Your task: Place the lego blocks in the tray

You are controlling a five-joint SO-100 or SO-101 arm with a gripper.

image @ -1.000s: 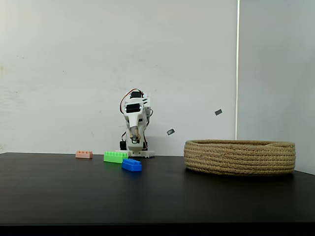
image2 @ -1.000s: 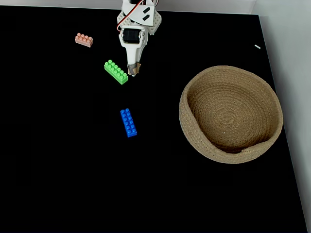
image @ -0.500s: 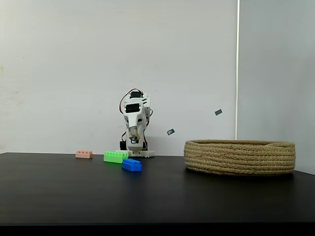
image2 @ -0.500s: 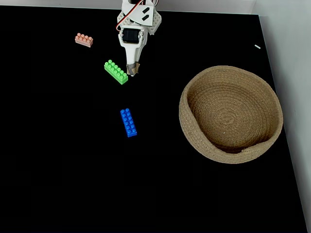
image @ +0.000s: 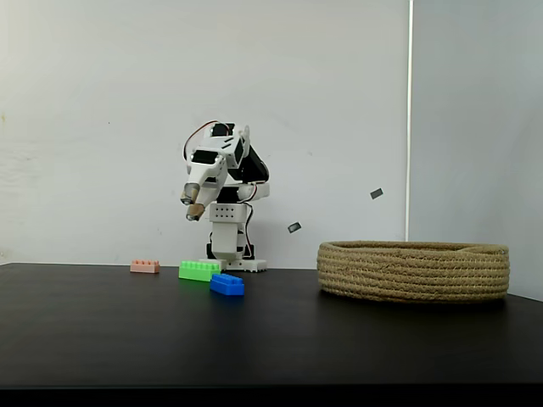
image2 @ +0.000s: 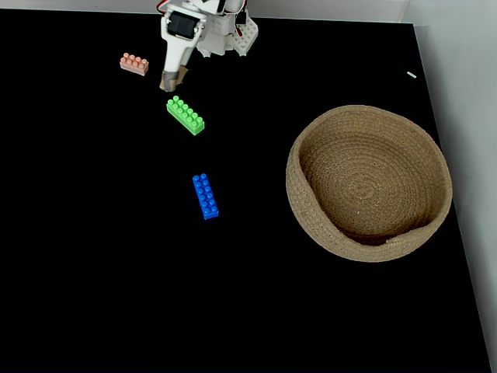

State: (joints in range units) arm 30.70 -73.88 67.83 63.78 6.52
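Three lego blocks lie on the black table. The pale pink one (image2: 134, 64) (image: 144, 266) is farthest back and left, the green one (image2: 185, 115) (image: 199, 270) sits in the middle, and the blue one (image2: 205, 196) (image: 226, 285) is nearest the front. The tray (image2: 311, 221) (image: 413, 271), a wide coiled rope basket with nothing in it, stands to the right in both fixed views. My gripper (image2: 168, 82) (image: 193, 208) hangs raised above the table between the pink and green blocks, tips partly open, holding nothing.
The arm's white base (image2: 225, 35) (image: 233, 263) stands at the table's back edge. A white wall rises behind it. The table's right edge (image2: 450, 210) runs just beyond the tray.
The arm lifted and swung left in both fixed views: the gripper left its low spot beside the green block and now hangs higher, nearer the pink one. Blocks and tray stayed put.
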